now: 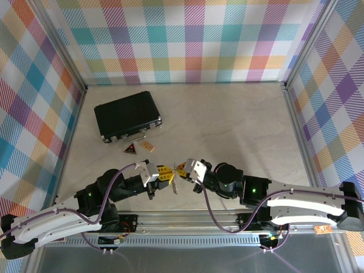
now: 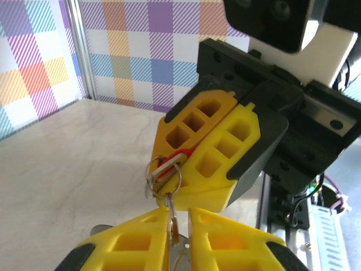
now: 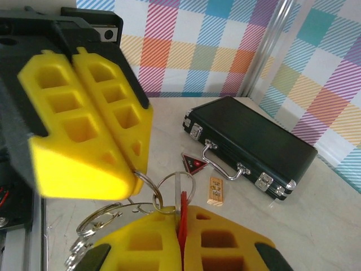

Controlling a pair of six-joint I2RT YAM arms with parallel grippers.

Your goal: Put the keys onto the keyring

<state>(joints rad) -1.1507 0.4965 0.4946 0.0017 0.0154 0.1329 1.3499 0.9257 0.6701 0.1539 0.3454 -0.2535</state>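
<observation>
My two grippers meet tip to tip high over the near middle of the table. My right gripper [image 3: 181,213] [image 1: 183,168] is shut on the key [image 3: 181,226], its red head pinched between the yellow fingers and its silver blade sticking up through a small split ring [image 3: 213,182]. That ring links to another small ring [image 3: 148,182] at the tip of my left gripper [image 2: 179,219] [image 1: 165,172]. Its jaws stand slightly apart, with the thin ring leaning on one pad. The grey keyring [image 1: 175,185] [image 3: 96,217] hangs below the tips.
A shut black case [image 1: 127,115] [image 3: 254,141] lies at the back left. A dark triangular tag [image 1: 130,149] [image 3: 194,164] and a tan rectangular tag [image 1: 147,147] [image 3: 215,190] lie just in front of its handle. Checked walls enclose the table.
</observation>
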